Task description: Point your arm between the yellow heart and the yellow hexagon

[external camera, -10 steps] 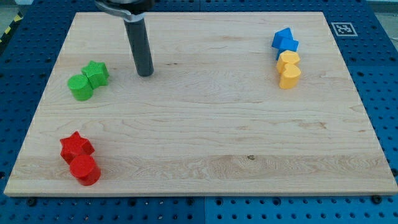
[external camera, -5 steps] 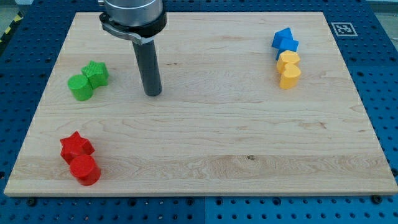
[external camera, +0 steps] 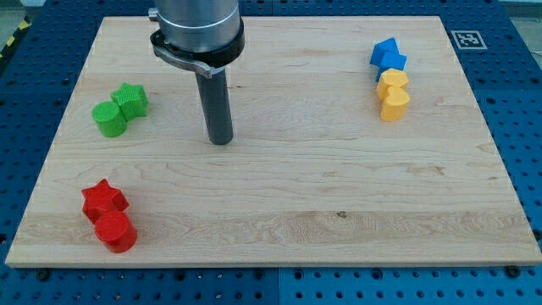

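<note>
The yellow heart (external camera: 394, 103) lies at the view's upper right, touching the yellow hexagon (external camera: 392, 82) just above it. Two blue blocks (external camera: 387, 55) sit directly above the hexagon. My tip (external camera: 221, 140) is on the board left of centre, far to the left of the yellow pair and a little lower than them. It stands to the right of the green blocks and touches no block.
A green star (external camera: 131, 99) and a green round block (external camera: 109, 119) sit together at the view's left. A red star (external camera: 103, 199) and a red round block (external camera: 116, 230) sit at the lower left. A marker tag (external camera: 467, 39) is at the board's top right corner.
My tip has moved down and to the right over the last second, away from the board's top edge. No block has moved.
</note>
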{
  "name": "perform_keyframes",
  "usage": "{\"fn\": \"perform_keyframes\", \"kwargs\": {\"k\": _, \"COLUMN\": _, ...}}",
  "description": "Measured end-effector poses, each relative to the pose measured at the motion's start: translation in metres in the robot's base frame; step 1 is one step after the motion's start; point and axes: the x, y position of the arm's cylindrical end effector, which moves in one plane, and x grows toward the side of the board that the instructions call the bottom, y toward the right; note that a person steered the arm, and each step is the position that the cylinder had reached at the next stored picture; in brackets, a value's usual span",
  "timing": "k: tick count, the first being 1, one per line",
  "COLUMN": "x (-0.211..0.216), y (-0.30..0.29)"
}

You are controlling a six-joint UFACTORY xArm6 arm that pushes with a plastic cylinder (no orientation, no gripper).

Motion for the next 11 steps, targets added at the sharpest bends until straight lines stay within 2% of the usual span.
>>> {"fn": "perform_keyframes", "kwargs": {"k": 9, "x": 0.005, "y": 0.014}}
{"fn": "perform_keyframes", "kwargs": {"k": 10, "x": 0.032, "y": 0.056}}
{"fn": "perform_keyframes", "kwargs": {"k": 11, "x": 0.051, "y": 0.121}}
